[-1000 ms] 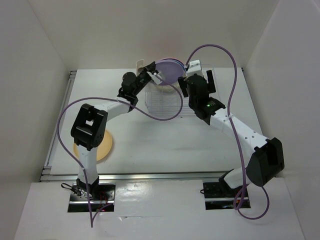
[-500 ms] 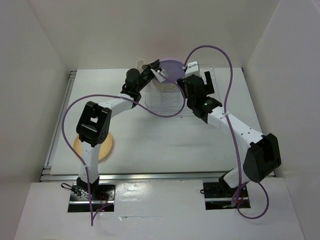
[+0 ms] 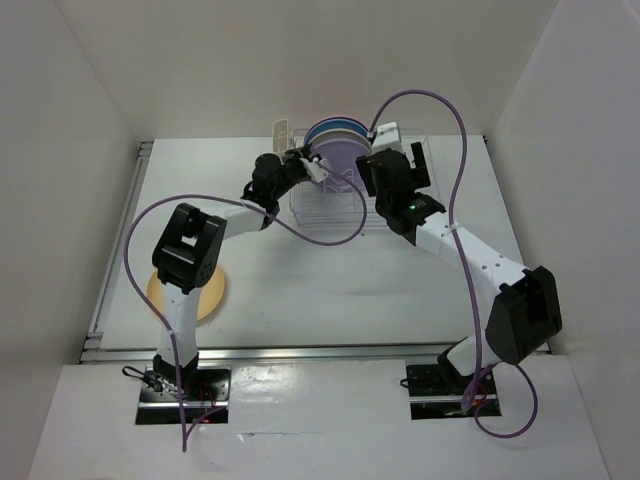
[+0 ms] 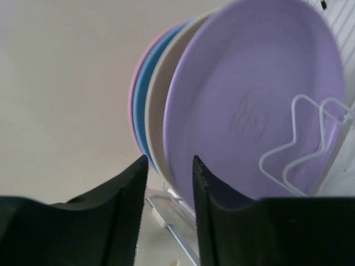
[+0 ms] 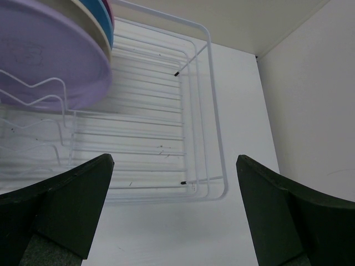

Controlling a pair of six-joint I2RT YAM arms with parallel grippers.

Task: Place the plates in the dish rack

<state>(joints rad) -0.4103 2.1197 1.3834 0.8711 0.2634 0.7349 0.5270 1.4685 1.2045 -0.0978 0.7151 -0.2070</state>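
Top external: fixed high behind the arm bases, facing down and forward over the whole table [image 3: 300, 290] from far off, with the dish rack [image 3: 330, 205] and its purple plate [image 3: 338, 152] small at the far end. Left wrist: set behind the left gripper [image 4: 170, 163], low and very near, facing up at the purple plate [image 4: 249, 100] with bare wall beyond. Right wrist: set behind the right gripper [image 5: 173, 160], near, tilted down over the dish rack [image 5: 166, 111] floor; all three views share the purple plate [image 5: 44, 61] and the rack's wire.

White panel walls [image 3: 300, 60] on three sides — plain, matte, evenly lit. White bench [image 3: 300, 280] below — aluminium rail [image 3: 300, 352] along its near edge.
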